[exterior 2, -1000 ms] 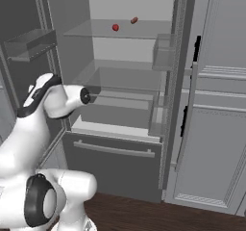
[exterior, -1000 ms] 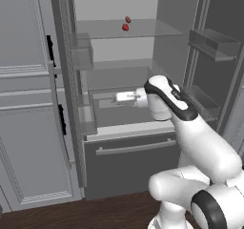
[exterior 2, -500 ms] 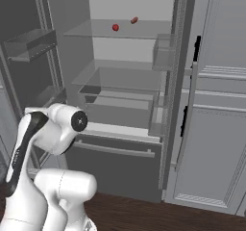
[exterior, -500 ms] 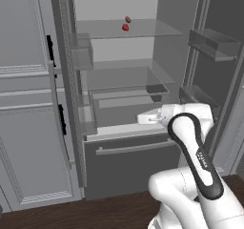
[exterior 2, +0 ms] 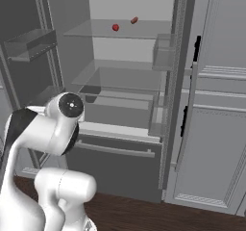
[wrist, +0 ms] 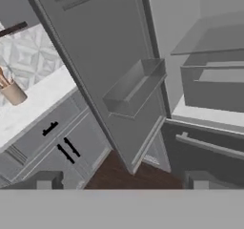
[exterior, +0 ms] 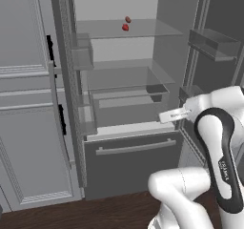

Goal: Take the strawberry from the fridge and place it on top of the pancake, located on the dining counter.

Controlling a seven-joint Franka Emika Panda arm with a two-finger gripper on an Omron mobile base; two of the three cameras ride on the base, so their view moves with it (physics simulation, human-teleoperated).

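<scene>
Straight ahead, fridge with both upper doors swung wide; interior open across its full width. Bottom drawer closed, bar handle across its front. Light grey panelled cabinets flank it, at the left of the left base view and at the right of the right base view.

Arm low in front of the fridge, elbow raised at the right of the left base view, hand pointing left toward the crisper level. In the right base view the arm's own shoulder and link hide the hand entirely.

Gripper seen side-on as a pale stub just right of the crisper front edge; fingers too small to separate there. Hand view gives two pale grey finger tips well apart at the bottom, nothing between them: claw spread, holding nothing.

Strawberry sits on the top glass shelf, toward the back, well above the hand. A second small red item lies just behind it; kind not readable. Right base view shows the pair further apart, strawberry on the left.

Hand view looks past the left-hand door with its door bin, down to dark wood floor, and sideways to a white counter carrying a tan utensil holder, cut by the frame edge
</scene>
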